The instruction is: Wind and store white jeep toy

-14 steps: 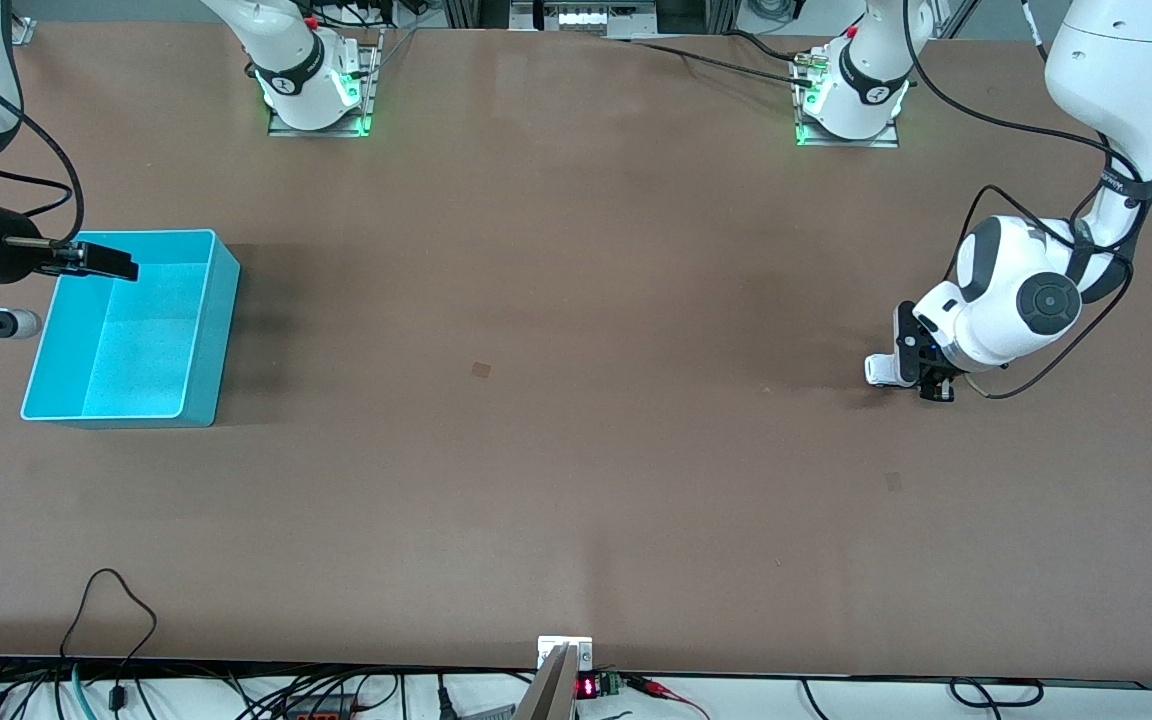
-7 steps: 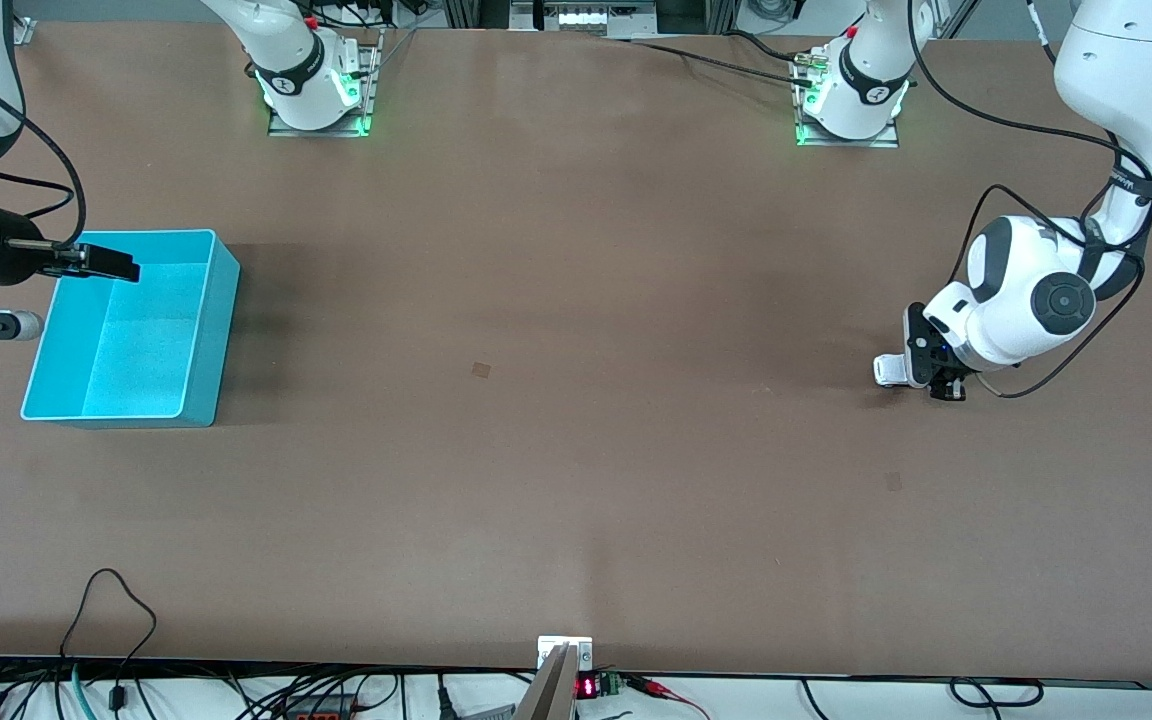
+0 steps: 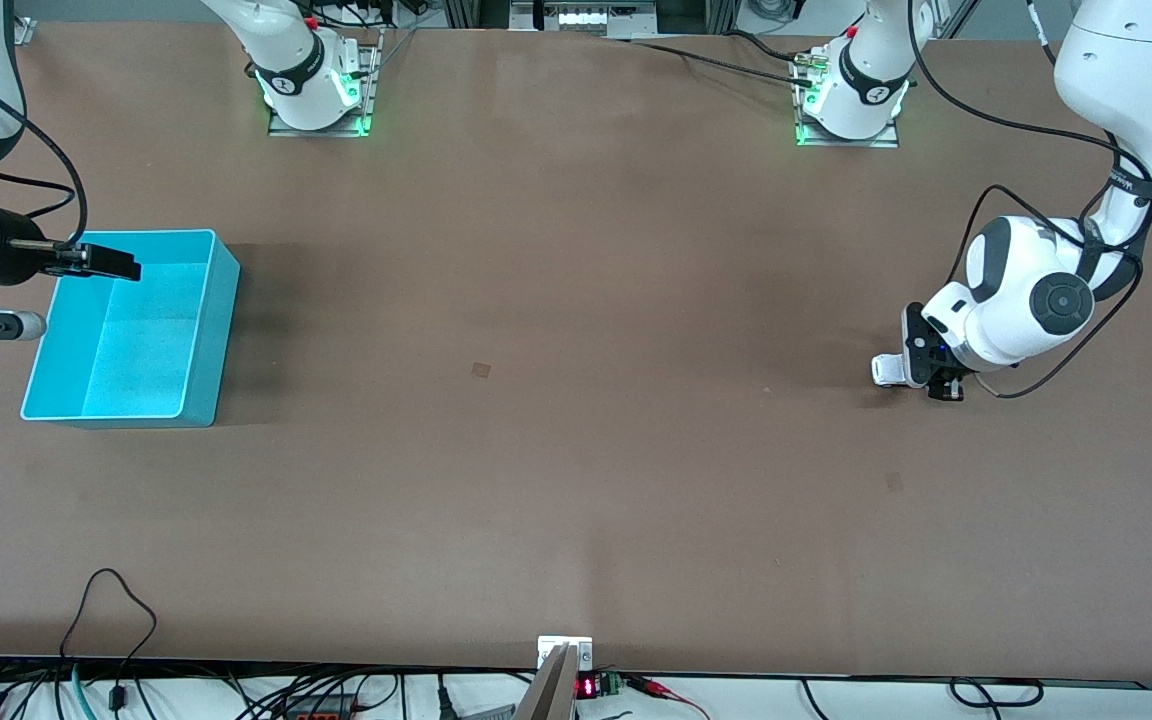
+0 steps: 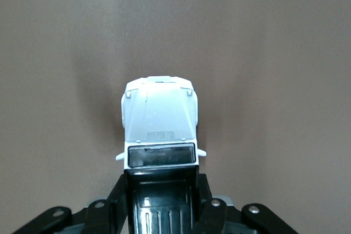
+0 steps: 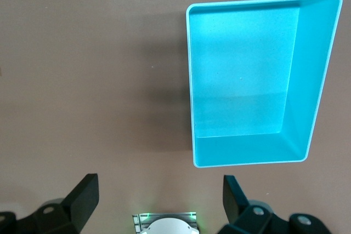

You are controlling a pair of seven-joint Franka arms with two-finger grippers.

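The white jeep toy (image 3: 886,369) has a white hood (image 4: 159,119) and a black roof. It is held low at the table surface toward the left arm's end of the table. My left gripper (image 3: 926,375) is shut on its black rear section, with the fingers (image 4: 211,212) against both sides and the hood pointing away from the wrist. My right gripper (image 3: 106,263) is open and empty, up over the rim of the turquoise bin (image 3: 206,330). The bin (image 5: 315,80) shows empty in the right wrist view, where the gripper (image 5: 159,190) has its fingers (image 5: 82,193) spread wide.
The bin stands toward the right arm's end of the table. Both arm bases (image 3: 311,95) (image 3: 848,100) stand along the table's edge farthest from the front camera. Cables and a small display (image 3: 586,686) lie along the edge nearest the camera.
My left gripper, with the jeep in it, has shifted a little toward the left arm's end of the table. The right arm has not moved.
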